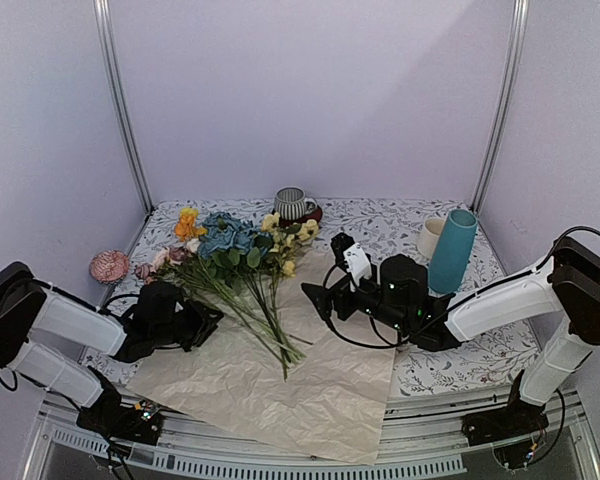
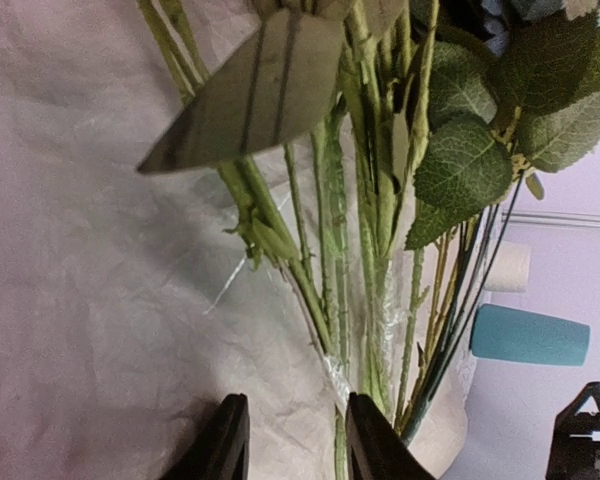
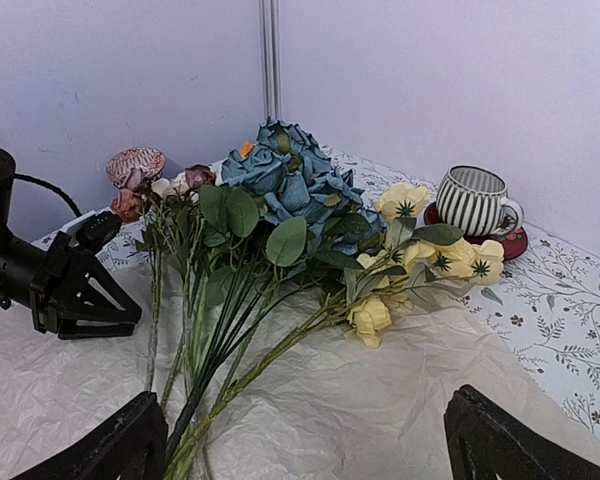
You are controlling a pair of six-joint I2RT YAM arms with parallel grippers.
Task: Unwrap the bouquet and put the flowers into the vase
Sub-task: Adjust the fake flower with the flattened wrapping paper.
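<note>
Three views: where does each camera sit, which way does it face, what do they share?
Top external: above and behind the bases, looking down on the table; left arm and right arm both show.
Left wrist: low over the paper, facing along the stems of the flowers toward the vase; left gripper fingers at the bottom edge.
Right wrist: low, facing across the paper at the flowers and striped cup; right gripper fingers in the bottom corners.
Shared: all see the flowers; right wrist also sees the left gripper.

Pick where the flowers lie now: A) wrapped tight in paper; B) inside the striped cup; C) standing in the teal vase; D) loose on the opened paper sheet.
D: the flowers lie flat on the spread paper, and the vase holds no stems.
</note>
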